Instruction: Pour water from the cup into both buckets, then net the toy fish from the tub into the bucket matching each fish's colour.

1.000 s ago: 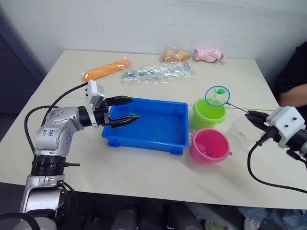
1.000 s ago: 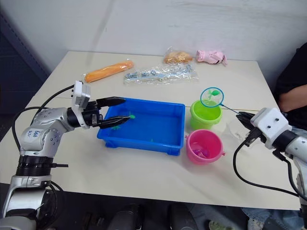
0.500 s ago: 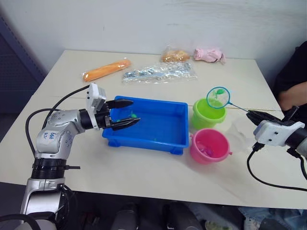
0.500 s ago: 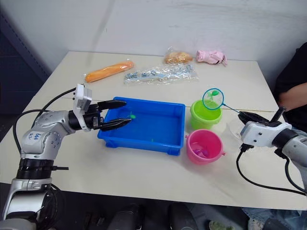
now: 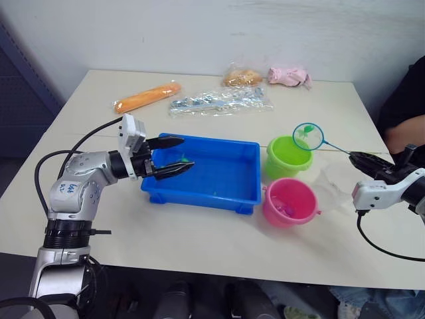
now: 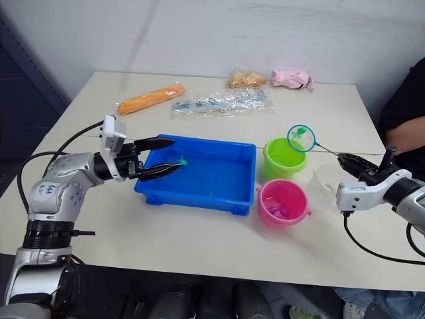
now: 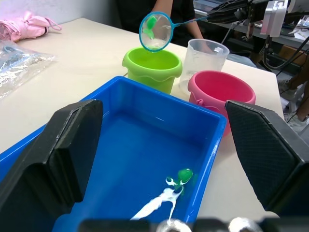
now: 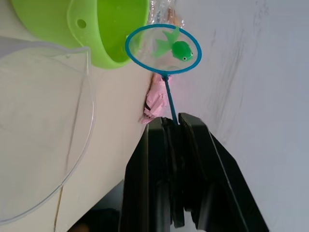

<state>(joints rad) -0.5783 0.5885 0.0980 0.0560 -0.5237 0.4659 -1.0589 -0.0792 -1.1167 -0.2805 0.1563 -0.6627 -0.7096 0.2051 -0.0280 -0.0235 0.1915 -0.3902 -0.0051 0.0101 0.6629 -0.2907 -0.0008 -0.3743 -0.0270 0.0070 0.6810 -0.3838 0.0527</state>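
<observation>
Right gripper (image 8: pixel 171 126) clamps net (image 8: pixel 163 49) handle; green fish (image 8: pixel 175 50) inside hoop.

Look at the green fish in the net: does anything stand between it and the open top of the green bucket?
Nothing visible does. The right gripper holds the net with the green fish just above the green bucket's far right rim. The clear cup stands beside that bucket, not over it.

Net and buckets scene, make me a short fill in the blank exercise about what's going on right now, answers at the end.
1. The fish in the net is coloured ____.
2. The net's handle is held by the ____ gripper.
3. The net hangs beside the rim of the ____ bucket.
4. The left gripper hovers over the blue ____.

Answers: green; right; green; tub
</observation>
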